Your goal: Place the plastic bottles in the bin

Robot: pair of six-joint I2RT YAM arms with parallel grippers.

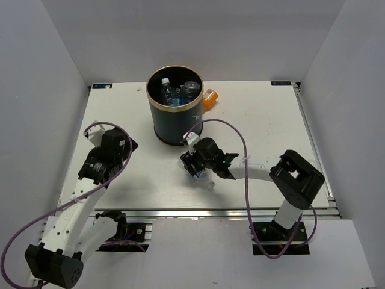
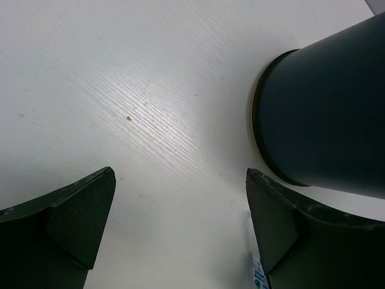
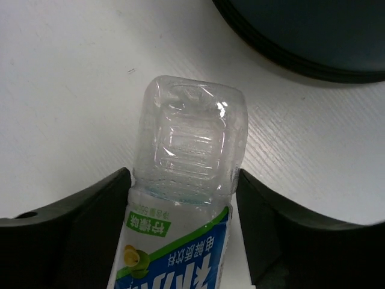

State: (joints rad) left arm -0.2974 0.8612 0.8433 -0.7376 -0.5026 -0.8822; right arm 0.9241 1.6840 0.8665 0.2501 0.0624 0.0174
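The right pincer [image 3: 182, 180] had a clear bottle [image 3: 189, 138] pinched between its black fingers [image 3: 72, 229], low in the centre of the right wrist view, both sides pressed to the plastic! The bottle was crinkly and ribbed, its squarish base pointing up the frame, with a blue, white and green label [image 3: 174, 253] below. At upper right curved the dark foot of the bin [image 3: 313, 30]. From above, that tall navy cylinder with its thin gold rim stood at upper centre of the white table [image 1: 271, 132], several bottles [image 1: 177, 93] heaped inside and a small orange bottle [image 1: 209, 98] just beside its right wall. The left pincer [image 2: 179, 174] was spread wide over wood-grain tabletop, the bin at its right.
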